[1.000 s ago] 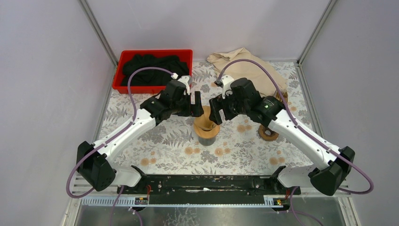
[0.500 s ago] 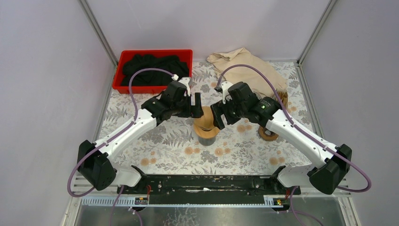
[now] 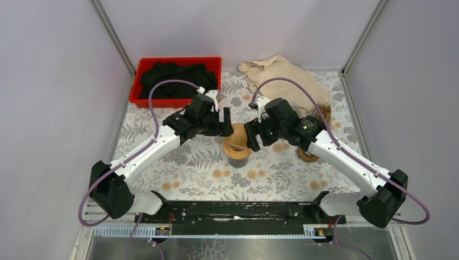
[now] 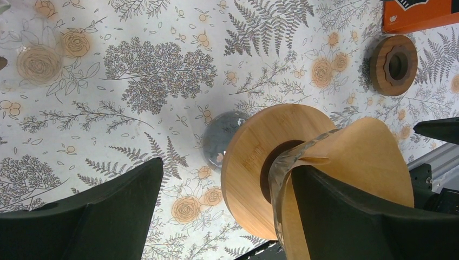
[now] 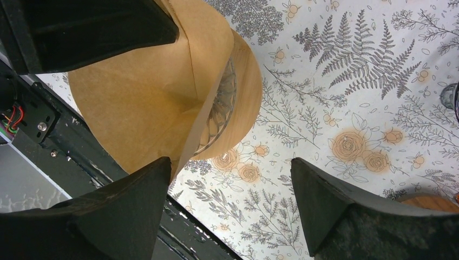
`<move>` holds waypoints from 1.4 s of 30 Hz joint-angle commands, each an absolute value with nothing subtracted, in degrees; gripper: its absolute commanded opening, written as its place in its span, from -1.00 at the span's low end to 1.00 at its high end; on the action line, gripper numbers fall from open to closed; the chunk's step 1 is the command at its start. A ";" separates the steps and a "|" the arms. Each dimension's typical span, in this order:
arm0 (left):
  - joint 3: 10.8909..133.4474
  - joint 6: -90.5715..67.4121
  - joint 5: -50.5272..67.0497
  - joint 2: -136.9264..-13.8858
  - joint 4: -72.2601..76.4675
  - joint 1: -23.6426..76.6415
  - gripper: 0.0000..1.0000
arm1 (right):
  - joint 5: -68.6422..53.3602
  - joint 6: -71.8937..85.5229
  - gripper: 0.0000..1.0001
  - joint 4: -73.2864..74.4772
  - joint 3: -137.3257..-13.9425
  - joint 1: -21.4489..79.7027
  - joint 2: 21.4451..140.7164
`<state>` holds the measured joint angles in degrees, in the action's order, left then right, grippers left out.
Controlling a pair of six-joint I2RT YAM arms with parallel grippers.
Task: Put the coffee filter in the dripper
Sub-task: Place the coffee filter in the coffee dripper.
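— Where did we find the coffee filter [image 3: 236, 140]?

— It stood in the dripper [image 5: 221, 111] at the middle of the bench [image 3: 189, 162]. Its brown paper cone rose well above the wooden collar [image 4: 250, 162] and leaned to one side. In the right wrist view the ribbed glass showed beside the paper's seam.

— And our hands?

— We saw the left hand [image 3: 225, 123] released, its jaws spread wide and gripping nothing. One finger stood close against the paper, but we could not tell whether it touched. The right hand [image 3: 251, 134] was released too, jaws wide apart. One finger hung over the paper's edge and the other out over the bench.

— Any writing we could read?

— Very little. The collar carried a small engraved mark, too faint for us to make out. At the corner of the left wrist view an orange box [image 4: 417, 13] bore a black printed shape. The frame cut it off, so we could not read it.

— What else lay about?

— We noted a red tray [image 3: 178, 59] holding dark cloth [image 3: 173, 76] at the back left. A beige cloth [image 3: 281, 73] lay at the back right, and a wooden ring [image 3: 308, 154] sat on the bench near the right arm.
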<state>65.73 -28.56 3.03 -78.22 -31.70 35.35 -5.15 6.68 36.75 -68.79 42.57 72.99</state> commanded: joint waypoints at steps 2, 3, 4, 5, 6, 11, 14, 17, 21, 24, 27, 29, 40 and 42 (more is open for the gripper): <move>65.07 -28.20 3.02 -78.40 -29.33 34.54 0.90 | -6.03 5.66 0.75 35.66 -68.07 42.27 70.40; 65.05 -28.21 3.40 -78.15 -29.17 34.54 0.90 | -6.32 5.71 0.75 35.21 -68.00 42.28 70.06; 65.03 -28.21 3.83 -78.00 -28.80 34.54 0.90 | -6.59 5.69 0.75 34.76 -67.95 42.26 69.81; 64.96 -28.21 4.27 -77.74 -28.48 34.55 0.90 | -6.86 5.75 0.76 34.27 -68.02 42.23 69.59; 65.01 -28.26 4.63 -77.54 -28.14 34.56 0.90 | -7.10 5.94 0.76 33.58 -67.92 42.23 69.34; 65.57 -28.32 6.26 -76.14 -27.38 34.54 0.92 | -7.13 7.27 0.76 30.12 -67.67 42.26 68.67; 65.64 -28.34 6.61 -75.03 -27.04 34.54 0.95 | -7.18 7.96 0.76 28.86 -67.61 42.23 68.18; 65.72 -28.39 7.01 -74.18 -26.75 34.55 0.97 | -7.11 8.28 0.77 27.84 -67.52 42.23 67.56; 65.96 -28.39 7.81 -73.54 -26.25 34.54 1.00 | -7.59 8.41 0.77 27.63 -67.76 42.27 67.50; 65.80 -28.40 8.42 -72.90 -25.43 34.50 1.00 | -7.57 8.51 0.77 27.32 -67.51 42.27 67.14; 65.15 -28.47 8.86 -71.58 -23.99 34.52 1.00 | -7.55 8.53 0.77 25.89 -66.86 42.26 66.15; 64.07 -28.63 8.79 -70.07 -22.87 34.54 1.00 | -7.44 8.46 0.77 24.21 -65.76 42.28 64.98; 51.24 -32.11 3.15 -54.99 -16.64 34.50 0.99 | -4.94 7.23 0.76 15.13 -56.78 42.27 57.99; 47.69 -33.31 2.24 -51.54 -15.32 34.46 0.98 | -4.76 7.09 0.75 13.12 -54.01 42.26 56.33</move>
